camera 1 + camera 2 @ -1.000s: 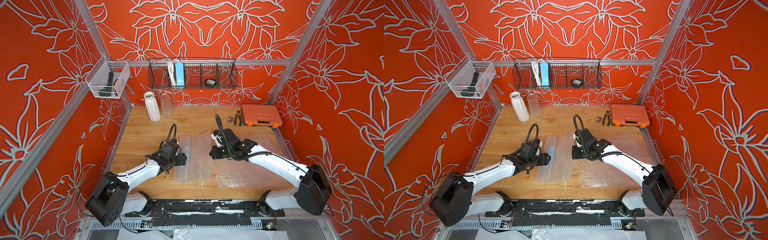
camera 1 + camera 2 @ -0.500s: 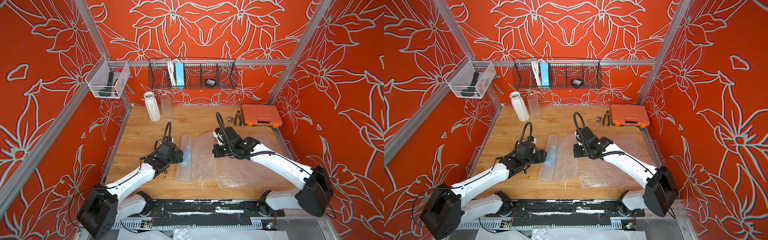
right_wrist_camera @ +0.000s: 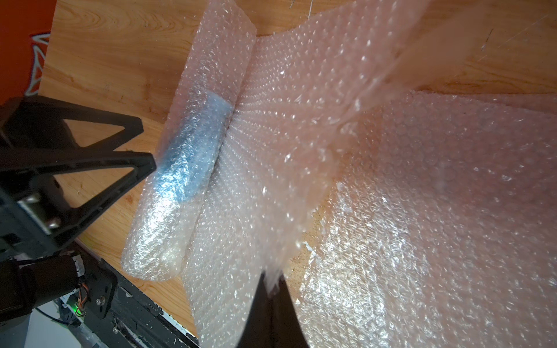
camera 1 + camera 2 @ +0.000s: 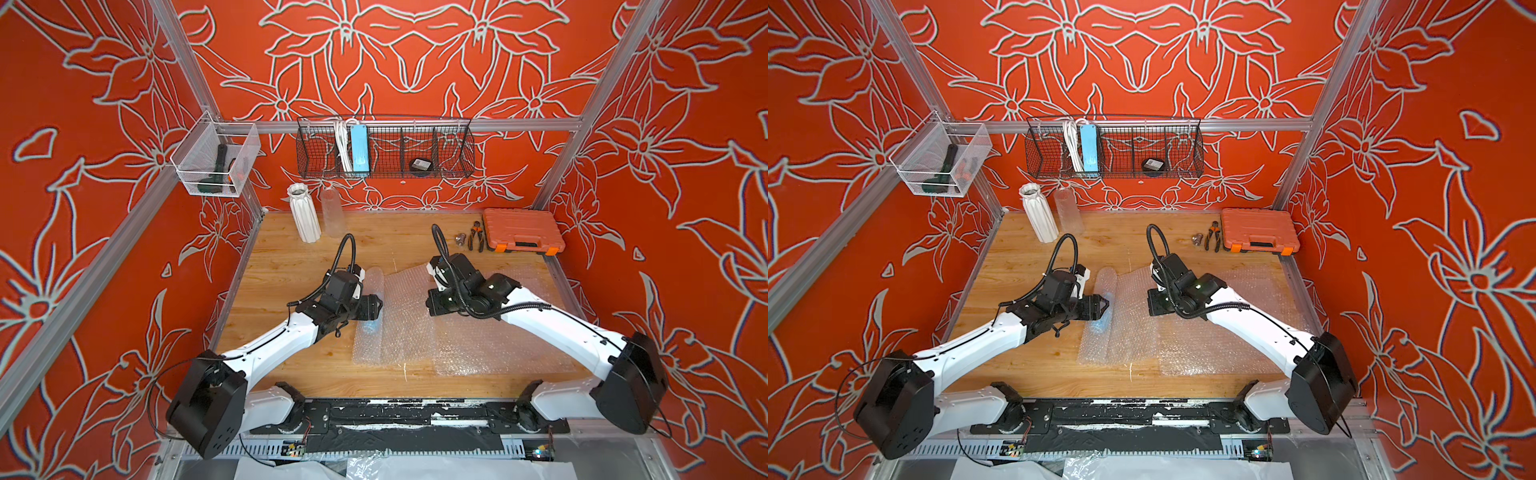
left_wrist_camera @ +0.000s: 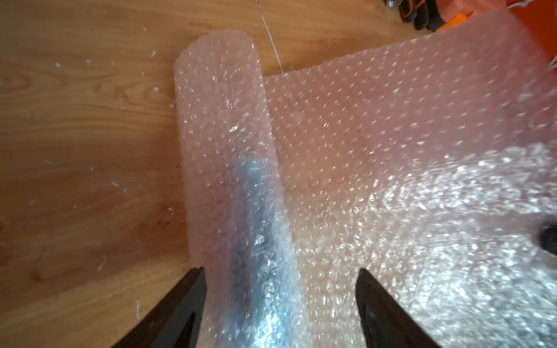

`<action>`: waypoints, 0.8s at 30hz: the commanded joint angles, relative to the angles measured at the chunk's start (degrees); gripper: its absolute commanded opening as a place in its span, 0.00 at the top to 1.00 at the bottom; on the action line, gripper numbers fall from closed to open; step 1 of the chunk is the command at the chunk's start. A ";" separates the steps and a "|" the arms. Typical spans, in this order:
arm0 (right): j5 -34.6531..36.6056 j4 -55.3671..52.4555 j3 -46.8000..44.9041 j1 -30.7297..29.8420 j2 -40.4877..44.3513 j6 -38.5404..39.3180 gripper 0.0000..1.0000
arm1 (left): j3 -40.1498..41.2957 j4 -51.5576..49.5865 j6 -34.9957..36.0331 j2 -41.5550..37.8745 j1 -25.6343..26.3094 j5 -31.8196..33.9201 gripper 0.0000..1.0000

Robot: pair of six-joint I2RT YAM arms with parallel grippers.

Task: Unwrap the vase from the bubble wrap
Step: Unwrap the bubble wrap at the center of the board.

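Our left end effector [image 5: 280, 271] gapes wide astride the rolled bubble wrap [image 5: 229, 150]; our right end effector [image 3: 272, 281] pinches its loose sheet over the wooden table [image 4: 291, 257], amid orange floral walls [image 4: 415, 62].

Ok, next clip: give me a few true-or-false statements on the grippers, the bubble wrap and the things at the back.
1. The left gripper is open, its jaws either side of the roll. True.
2. The right gripper is open and holds nothing. False: it is shut on the sheet.
3. A blue thing shows inside the roll. True.
4. The orange case lies open. False: it is closed.
5. The white vase lies on its side. False: it stands upright at the back.
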State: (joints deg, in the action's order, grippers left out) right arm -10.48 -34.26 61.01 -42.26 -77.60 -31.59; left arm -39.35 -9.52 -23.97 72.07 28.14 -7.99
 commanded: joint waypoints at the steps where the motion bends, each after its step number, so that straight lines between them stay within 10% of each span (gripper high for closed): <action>1: -1.01 0.60 0.86 0.19 1.31 0.24 1.00 | -3.19 -2.96 2.63 3.96 0.98 0.79 0.25; 24: 8.11 -5.72 1.92 0.29 4.47 1.53 1.00 | -4.03 -8.58 -2.04 6.71 4.16 24.22 0.29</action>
State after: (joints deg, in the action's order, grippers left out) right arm -5.61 -37.87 61.17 -42.26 -74.48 -30.72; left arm -44.27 -16.45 -24.29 80.01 32.86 12.40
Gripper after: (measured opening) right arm 0.047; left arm 0.708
